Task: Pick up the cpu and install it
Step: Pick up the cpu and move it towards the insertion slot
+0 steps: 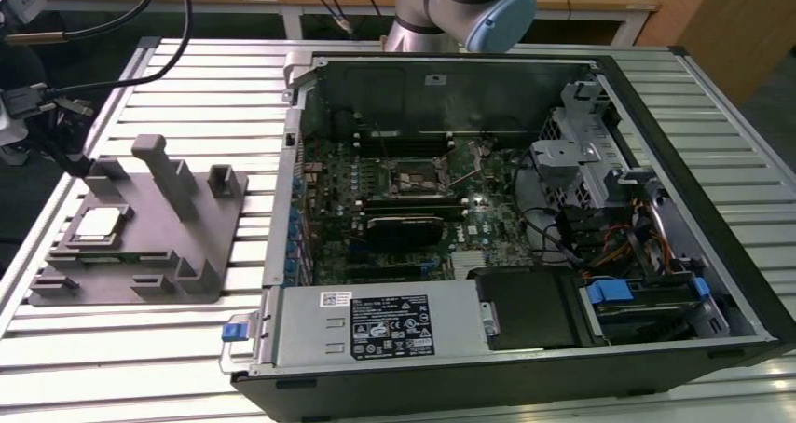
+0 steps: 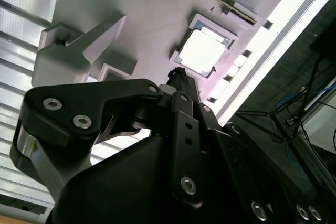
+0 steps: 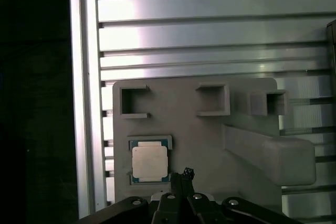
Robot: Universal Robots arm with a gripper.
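The cpu [image 1: 100,223] lies flat in a square recess of the grey tray [image 1: 186,246], silvery top up with a paler rim around it. It sits toward the tray's side at the exterior view's left. The tray rests on the slatted metal table [image 1: 149,78], to the exterior view's left of the open computer case [image 1: 696,162] and apart from it. Inside the case the motherboard [image 1: 330,162] lies exposed, with a square socket [image 1: 408,176] near its middle. The arm [image 1: 460,4] rises behind the case. In both wrist views the gripper [image 3: 187,174] [image 2: 176,74] points down at the tray [image 3: 199,129] [image 2: 147,19]. Its narrow black fingertips are drawn together into one slim tip, with nothing between them. That tip sits just beside the cpu [image 3: 149,162] [image 2: 202,51], off one corner and not over its top. It does not touch the tray surface. Upright posts [image 1: 152,167] and several vacant pockets [image 3: 212,99] stand on the tray around the chip, and a tall post stands near the gripper.
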